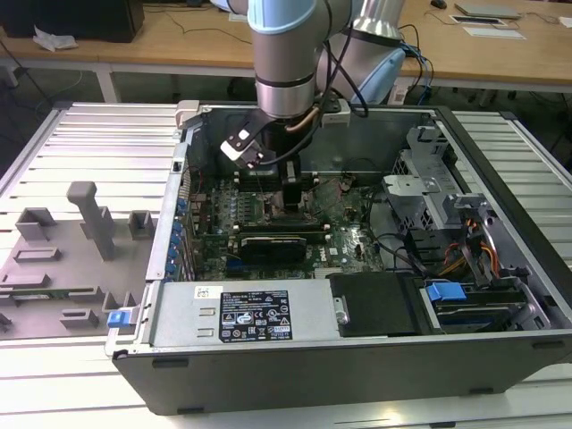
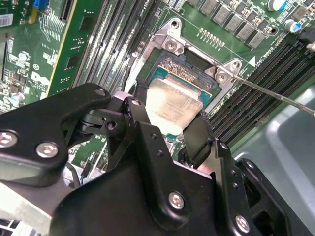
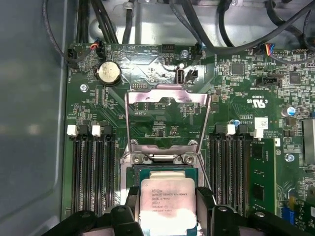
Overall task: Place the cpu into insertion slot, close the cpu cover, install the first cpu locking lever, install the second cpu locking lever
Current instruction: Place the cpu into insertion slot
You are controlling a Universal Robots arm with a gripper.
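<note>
between the jaws of the gripper sits the cpu, clamped by two opposite edges. it is directly over the insertion slot, low enough that i cannot tell whether it is already seated. just beyond the fingertips the cpu cover stands swung up, clear of the socket.

to do this well, i'd say, the chip must stay level and square to the slot's rim. it should come straight down with no sideways push and only light pressure, since the socket looks delicate.

the cpu is a flat square, its top pale silver-beige metal with faint print, with a thin green edge beneath.
</note>
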